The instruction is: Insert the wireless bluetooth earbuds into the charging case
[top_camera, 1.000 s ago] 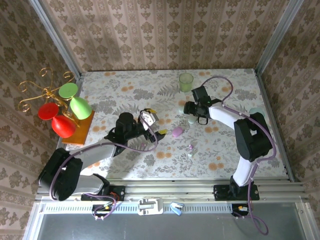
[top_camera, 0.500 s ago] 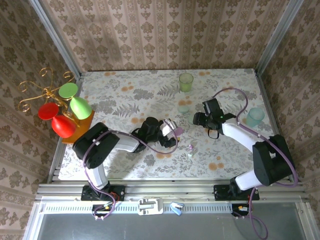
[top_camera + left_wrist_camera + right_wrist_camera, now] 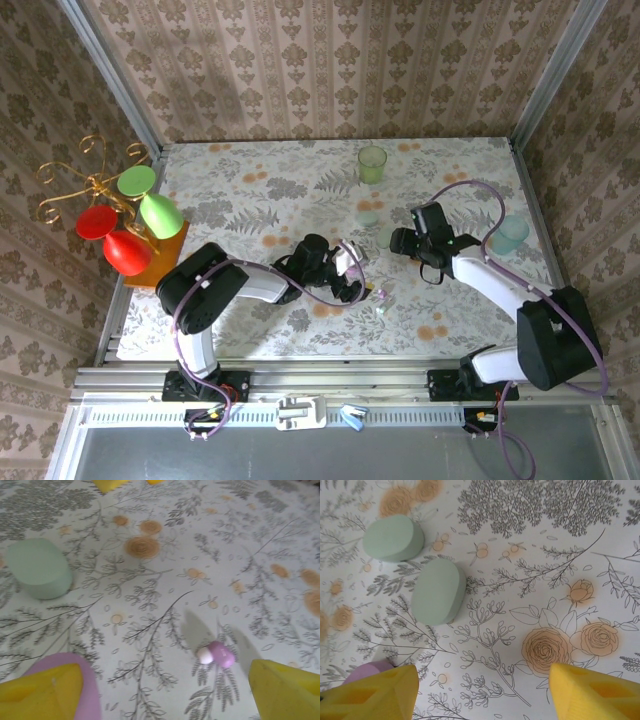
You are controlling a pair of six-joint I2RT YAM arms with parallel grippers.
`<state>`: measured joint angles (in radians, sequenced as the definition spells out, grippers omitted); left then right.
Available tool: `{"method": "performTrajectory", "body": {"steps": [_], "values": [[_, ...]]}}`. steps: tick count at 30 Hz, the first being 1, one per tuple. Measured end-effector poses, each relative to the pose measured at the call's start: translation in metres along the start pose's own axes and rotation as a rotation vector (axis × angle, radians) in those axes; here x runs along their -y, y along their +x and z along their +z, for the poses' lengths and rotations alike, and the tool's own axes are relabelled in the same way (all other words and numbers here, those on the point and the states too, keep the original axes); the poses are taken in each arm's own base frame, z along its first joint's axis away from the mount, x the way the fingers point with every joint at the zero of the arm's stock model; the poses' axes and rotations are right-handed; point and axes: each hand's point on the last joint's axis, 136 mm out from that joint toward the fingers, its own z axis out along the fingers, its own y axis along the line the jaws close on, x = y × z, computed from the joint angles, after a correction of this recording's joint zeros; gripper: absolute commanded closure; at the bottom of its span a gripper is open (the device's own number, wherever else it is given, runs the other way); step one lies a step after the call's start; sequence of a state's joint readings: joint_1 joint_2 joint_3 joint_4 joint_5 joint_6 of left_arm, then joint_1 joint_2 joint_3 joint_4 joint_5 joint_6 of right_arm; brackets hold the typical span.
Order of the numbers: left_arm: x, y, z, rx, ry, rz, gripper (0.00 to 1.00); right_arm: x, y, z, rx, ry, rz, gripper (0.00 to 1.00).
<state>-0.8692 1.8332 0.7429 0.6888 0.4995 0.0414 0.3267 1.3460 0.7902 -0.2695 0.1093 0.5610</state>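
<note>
The left gripper (image 3: 355, 268) has swung right across the table and is now at the pink case (image 3: 92, 692); the right gripper (image 3: 399, 241) has drawn back from the mint cases (image 3: 438, 591).

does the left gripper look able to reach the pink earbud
Probably yes: the left gripper is open and the pink earbud lies alone on the cloth just ahead of it, nothing between.

The left pincer (image 3: 167, 692) stands wide apart, its yellow fingers (image 3: 285, 690) at the two bottom corners, nothing held between them. A small pink-purple plastic earbud with a whitish tip (image 3: 216, 654) lies on the flower-printed surface (image 3: 165, 580), near the right-hand finger but apart from it. A lilac rounded case (image 3: 90, 690) sits partly hidden behind the other finger. A mint-green pebble-shaped case (image 3: 39, 567) rests farther off.
</note>
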Motion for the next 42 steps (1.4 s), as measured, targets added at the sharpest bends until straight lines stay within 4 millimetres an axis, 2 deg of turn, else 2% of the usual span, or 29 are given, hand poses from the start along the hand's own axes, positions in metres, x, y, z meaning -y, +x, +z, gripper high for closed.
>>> {"method": "performTrajectory", "body": {"steps": [4,9,14,18,22,29,42], "values": [[0.008,-0.008,-0.008,0.045,0.033,-0.04,0.11,-0.002,-0.002,-0.008,0.022,-0.015,0.001,0.3],[0.004,-0.031,-0.041,0.119,-0.011,-0.032,0.09,-0.015,0.005,-0.012,0.029,-0.024,-0.011,0.31],[-0.002,-0.047,-0.079,0.176,-0.103,-0.002,0.06,-0.045,0.034,-0.003,-0.012,-0.023,-0.05,0.32],[0.003,-0.045,-0.099,0.175,-0.149,0.012,0.05,-0.063,0.064,0.017,-0.078,0.003,-0.058,0.32],[0.005,-0.038,-0.116,0.169,-0.193,0.005,0.04,-0.078,0.08,0.029,-0.111,0.009,-0.04,0.33],[0.006,-0.025,-0.128,0.148,-0.236,-0.009,0.03,-0.111,0.082,0.044,-0.114,-0.027,-0.018,0.35],[0.001,-0.018,-0.134,0.134,-0.281,-0.021,0.03,-0.143,0.077,0.081,-0.144,-0.019,-0.108,0.55]]}}
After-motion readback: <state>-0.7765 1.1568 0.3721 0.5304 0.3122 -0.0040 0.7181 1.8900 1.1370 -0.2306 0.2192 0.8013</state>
